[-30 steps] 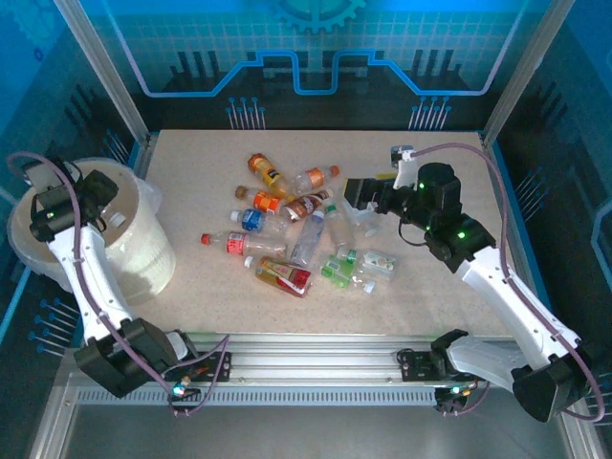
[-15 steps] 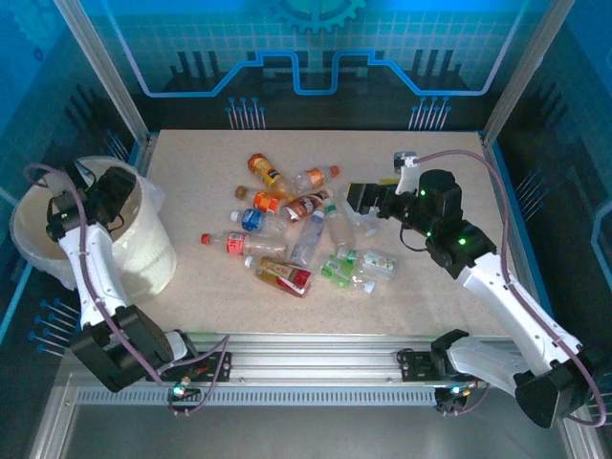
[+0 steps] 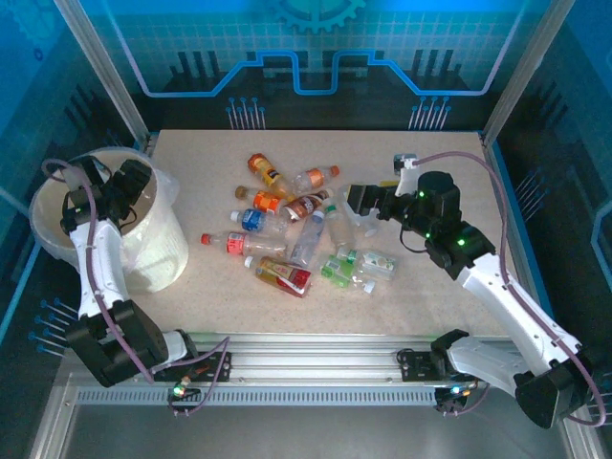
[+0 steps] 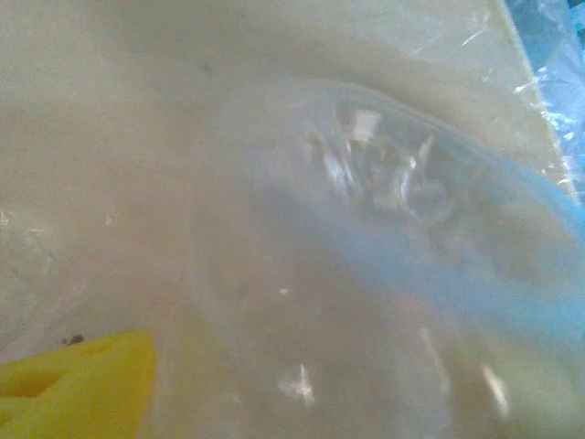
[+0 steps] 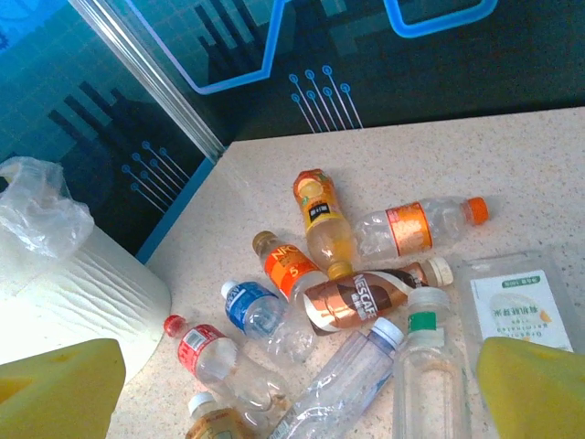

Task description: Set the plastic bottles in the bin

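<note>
Several plastic bottles (image 3: 296,229) lie heaped in the middle of the table. In the right wrist view I make out an orange juice bottle (image 5: 320,215), a clear one with an orange label (image 5: 416,224), a brown one (image 5: 366,297), a blue-labelled one (image 5: 251,306) and a red-capped one (image 5: 201,347). My right gripper (image 3: 356,199) hovers open at the heap's right side, its yellow fingers (image 5: 535,384) wide apart. The cream bin (image 3: 143,249) stands at the far left. My left gripper (image 3: 129,182) is over its mouth; one yellow finger (image 4: 78,384) shows against the blurred liner (image 4: 384,174).
A flat clear packet with a green and white label (image 5: 516,311) lies at the heap's right edge. Bare tabletop (image 3: 449,316) lies to the right and front of the heap. A metal rail (image 3: 316,349) runs along the near edge, blue panels all round.
My left gripper has moved right across the bin's mouth, and the bin has shifted right with it. The right gripper has barely moved.
</note>
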You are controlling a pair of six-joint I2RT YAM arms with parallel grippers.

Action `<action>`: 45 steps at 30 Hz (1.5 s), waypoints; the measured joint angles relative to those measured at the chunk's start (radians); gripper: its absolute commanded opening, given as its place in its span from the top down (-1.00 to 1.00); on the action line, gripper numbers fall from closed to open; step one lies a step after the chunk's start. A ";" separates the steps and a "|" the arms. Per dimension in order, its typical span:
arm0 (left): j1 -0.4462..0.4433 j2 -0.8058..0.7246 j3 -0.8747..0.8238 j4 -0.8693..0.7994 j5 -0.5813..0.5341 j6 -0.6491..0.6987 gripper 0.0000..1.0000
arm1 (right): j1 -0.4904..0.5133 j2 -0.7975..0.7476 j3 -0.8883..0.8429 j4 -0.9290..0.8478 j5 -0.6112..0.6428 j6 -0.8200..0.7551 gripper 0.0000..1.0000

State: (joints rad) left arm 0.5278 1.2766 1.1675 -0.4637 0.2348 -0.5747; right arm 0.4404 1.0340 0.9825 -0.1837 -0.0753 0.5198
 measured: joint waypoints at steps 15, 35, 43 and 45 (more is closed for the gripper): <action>0.000 -0.055 0.002 -0.063 -0.097 0.072 -0.98 | 0.000 -0.019 -0.168 -0.106 0.193 0.169 -1.00; 0.000 -0.334 0.055 -0.228 -0.188 0.175 -0.98 | 0.008 -0.039 -0.252 -0.413 0.312 1.041 -1.00; -0.001 -0.388 0.103 -0.263 0.084 0.180 -0.98 | 0.020 -0.039 -0.287 -0.441 0.294 1.326 -1.00; -0.005 -0.395 0.107 -0.253 0.169 0.167 -0.98 | 0.024 -0.039 -0.302 -0.433 0.284 1.384 -1.00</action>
State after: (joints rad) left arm 0.5232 0.8818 1.2747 -0.7170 0.4038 -0.4072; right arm 0.4641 0.9955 0.6804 -0.6163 0.2089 1.9038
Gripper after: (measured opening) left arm 0.990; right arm 0.998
